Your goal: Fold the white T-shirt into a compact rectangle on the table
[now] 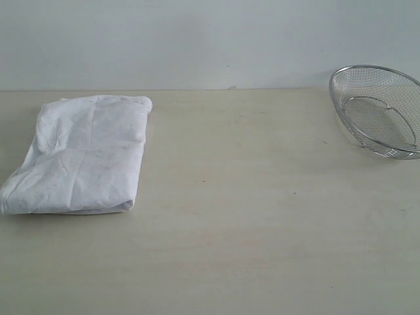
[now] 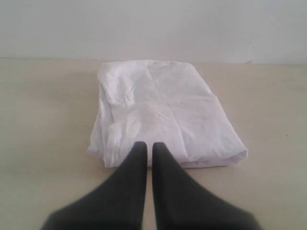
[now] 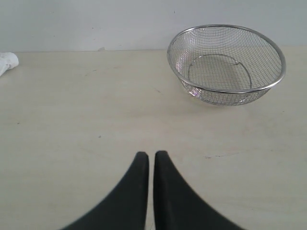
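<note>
The white T-shirt [image 1: 82,154] lies folded into a thick rectangle on the left part of the table [image 1: 262,216]; its red banner and neck tag are hidden inside the folds. In the left wrist view the same T-shirt [image 2: 163,112] lies just beyond my left gripper [image 2: 149,144], whose black fingers are shut with nothing between them, their tips over the shirt's near edge. My right gripper [image 3: 151,154] is shut and empty over bare table, with only a corner of the T-shirt [image 3: 7,61] showing far off. Neither gripper appears in the exterior view.
A round wire-mesh metal basket [image 1: 380,111] stands tilted at the table's far right, also seen as the basket [image 3: 225,62] beyond my right gripper. A pale wall [image 1: 197,39] rises behind the table's far edge.
</note>
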Robot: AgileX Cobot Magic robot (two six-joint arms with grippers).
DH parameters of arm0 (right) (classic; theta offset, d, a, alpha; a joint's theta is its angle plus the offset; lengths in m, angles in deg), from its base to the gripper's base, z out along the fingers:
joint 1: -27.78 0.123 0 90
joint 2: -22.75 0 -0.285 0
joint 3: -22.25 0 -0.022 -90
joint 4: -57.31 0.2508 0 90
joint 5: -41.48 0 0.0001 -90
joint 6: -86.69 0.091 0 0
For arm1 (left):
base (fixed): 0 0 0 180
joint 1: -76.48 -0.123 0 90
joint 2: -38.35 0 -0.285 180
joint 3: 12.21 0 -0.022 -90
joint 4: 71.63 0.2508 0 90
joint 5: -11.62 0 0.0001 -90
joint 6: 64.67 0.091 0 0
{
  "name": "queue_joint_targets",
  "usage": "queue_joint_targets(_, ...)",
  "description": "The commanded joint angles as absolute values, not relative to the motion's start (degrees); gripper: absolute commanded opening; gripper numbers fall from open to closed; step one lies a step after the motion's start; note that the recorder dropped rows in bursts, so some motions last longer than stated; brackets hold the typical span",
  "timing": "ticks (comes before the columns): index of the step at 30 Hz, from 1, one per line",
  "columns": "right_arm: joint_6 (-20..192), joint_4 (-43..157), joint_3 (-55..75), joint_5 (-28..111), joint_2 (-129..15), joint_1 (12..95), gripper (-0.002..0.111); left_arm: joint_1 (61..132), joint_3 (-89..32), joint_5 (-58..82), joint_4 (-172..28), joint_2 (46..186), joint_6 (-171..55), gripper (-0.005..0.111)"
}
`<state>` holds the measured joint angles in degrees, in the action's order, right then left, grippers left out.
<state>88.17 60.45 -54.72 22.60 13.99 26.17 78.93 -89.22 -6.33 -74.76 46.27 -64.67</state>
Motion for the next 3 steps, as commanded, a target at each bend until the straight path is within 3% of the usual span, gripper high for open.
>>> queue_joint_targets(1, 88.0, 60.2, -55.0, 23.1, 14.3, 26.1, 0.000, 78.8, -89.4, -6.4, -74.7, 46.1, -65.1, 0.005)
queue_joint_targets(3, 88.0, 60.2, -55.0, 23.1, 14.3, 26.1, 0.000, 78.8, -89.4, -6.4, -74.7, 46.1, -65.1, 0.005)
